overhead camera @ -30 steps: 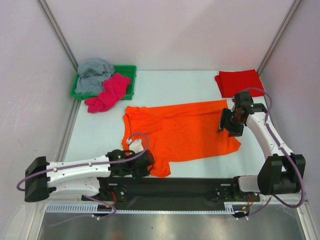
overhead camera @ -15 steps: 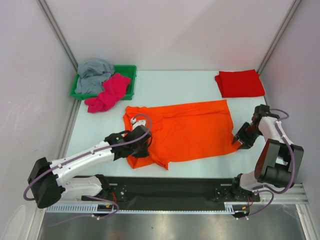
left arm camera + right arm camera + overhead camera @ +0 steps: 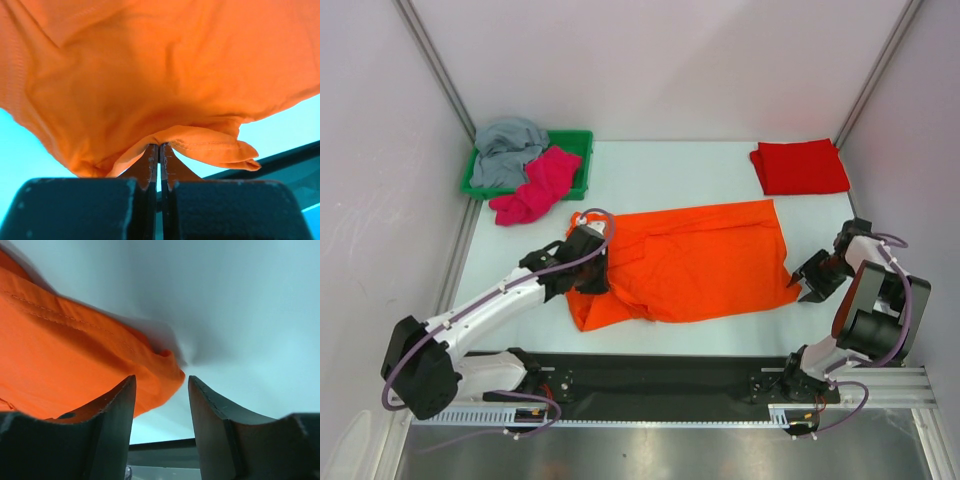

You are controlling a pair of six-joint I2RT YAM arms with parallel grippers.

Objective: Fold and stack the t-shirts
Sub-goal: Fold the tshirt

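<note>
The bright orange t-shirt (image 3: 705,262) lies spread across the middle of the table, its left part lifted and bunched. My left gripper (image 3: 588,278) is shut on a fold of that shirt's hem (image 3: 200,142); in the left wrist view the gripper (image 3: 160,146) pinches the cloth at its tips and the rest drapes above. My right gripper (image 3: 812,278) is low at the shirt's near right corner, open, with the corner (image 3: 167,371) just ahead of the gap (image 3: 161,381). A folded red t-shirt (image 3: 800,167) lies at the back right. A pink t-shirt (image 3: 535,186) and a grey one (image 3: 508,148) lie heaped at the back left.
A green tray (image 3: 582,142) at the back left holds the grey shirt, and the pink one spills over its front rim. White enclosure walls close in both sides and the back. A black rail (image 3: 660,375) runs along the near table edge between the arm bases.
My left gripper has carried the shirt's near left part away from the front edge, folding it over. My right gripper left the shirt's right side and dropped to its near right corner.
</note>
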